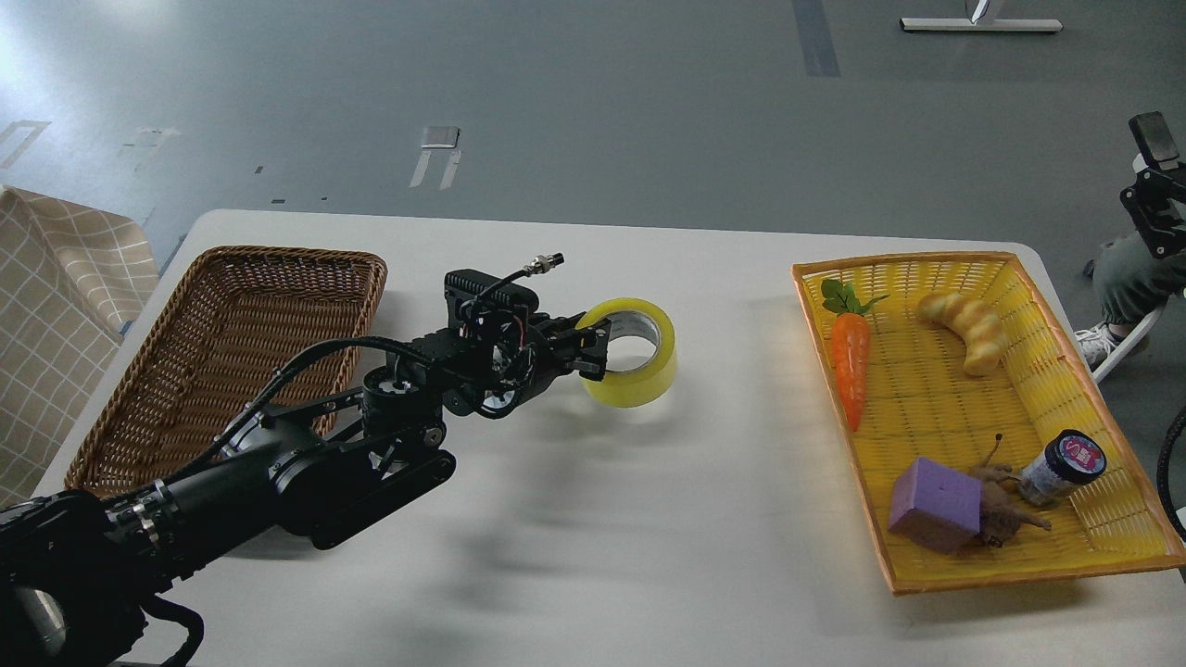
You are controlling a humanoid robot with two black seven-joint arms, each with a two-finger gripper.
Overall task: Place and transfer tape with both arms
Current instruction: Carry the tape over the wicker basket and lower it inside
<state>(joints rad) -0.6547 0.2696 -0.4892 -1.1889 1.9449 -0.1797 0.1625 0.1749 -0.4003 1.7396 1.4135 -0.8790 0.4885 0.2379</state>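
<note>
The tape [637, 364], a wide yellow translucent roll with a grey-white core, hangs a little above the white table [593, 519] near its middle. My left gripper [590, 352] is shut on the roll's left wall, one finger inside the core and one outside. The left arm reaches in from the lower left. Part of my right arm shows at the upper right edge.
An empty brown wicker basket [232, 361] stands at the left. A yellow basket [973, 417] at the right holds a toy carrot [849, 357], a bread roll [968, 329], a purple block [936, 503], a small jar [1066, 465] and a brown figure. A person's leg shows at far right.
</note>
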